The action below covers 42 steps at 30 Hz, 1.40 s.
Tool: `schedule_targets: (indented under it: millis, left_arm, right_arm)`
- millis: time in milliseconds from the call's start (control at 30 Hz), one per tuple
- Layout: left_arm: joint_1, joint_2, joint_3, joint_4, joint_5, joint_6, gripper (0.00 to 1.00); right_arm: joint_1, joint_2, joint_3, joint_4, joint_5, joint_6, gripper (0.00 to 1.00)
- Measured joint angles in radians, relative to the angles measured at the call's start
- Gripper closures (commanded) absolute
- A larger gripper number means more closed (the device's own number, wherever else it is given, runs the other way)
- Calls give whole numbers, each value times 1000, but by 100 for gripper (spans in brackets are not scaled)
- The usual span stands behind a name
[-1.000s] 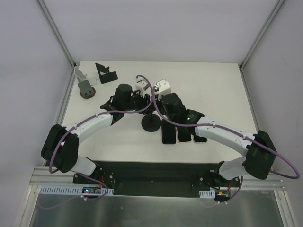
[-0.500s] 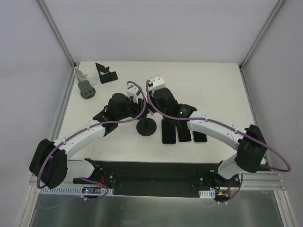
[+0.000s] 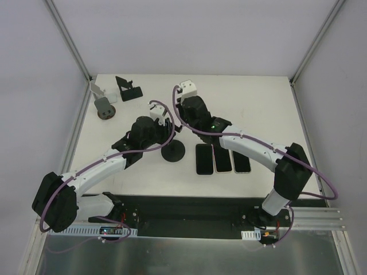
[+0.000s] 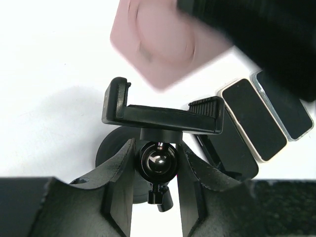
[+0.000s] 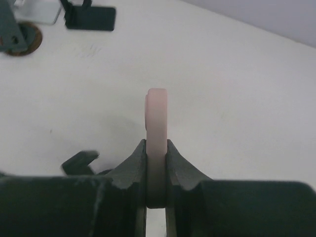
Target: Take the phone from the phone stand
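Right gripper (image 5: 157,146): at the bottom centre of the frame, its two dark fingers (image 5: 134,165) clamped against the phone's flat faces.
Phone (image 5: 157,123): pale pink, seen edge-on, standing upright and rising above the fingertips.
Wrist body: a dark, blurred band across the bottom edge.
Black clamp arm (image 5: 79,161): a hooked piece low on the left, just above the dark band, apart from the phone.
Table (image 5: 237,98): white, filling most of the frame, with a soft shadow left of the phone.
Black stand (image 5: 89,17): top left, with a flat rectangular base.
Grey stand (image 5: 15,32): far left corner, on a round brownish base, partly cut off.
Wall (image 5: 276,17): greyish strip across the top right corner.
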Motion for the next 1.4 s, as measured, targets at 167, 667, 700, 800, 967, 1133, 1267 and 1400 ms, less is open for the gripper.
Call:
schedule_targets:
  millis: [167, 667, 700, 800, 967, 1133, 1267, 1400]
  left_arm:
    - [1, -6, 0, -15, 10, 16, 100]
    - [325, 61, 103, -111, -62, 109, 100]
    - [356, 90, 132, -113, -77, 124, 100]
    - [417, 183, 213, -106, -96, 157, 100]
    - [499, 351, 361, -79, -89, 167, 100]
    - [558, 499, 509, -60, -79, 177, 100]
    - [595, 594, 608, -59, -80, 189, 100]
    - [614, 660, 684, -60, -83, 206, 83]
  right_arm:
    - [-99, 0, 0, 137, 44, -47, 99]
    - [-136, -260, -315, 312, 45, -161, 99]
    - [-138, -304, -361, 313, 42, -165, 99]
    - [-138, -433, -478, 304, 37, -174, 99]
    - [-138, -607, -600, 276, 39, -183, 99]
    - [-139, -746, -670, 226, 46, -193, 99]
    - [-139, -812, -704, 187, 55, -195, 99]
    - [-139, -858, -720, 130, 67, -197, 99]
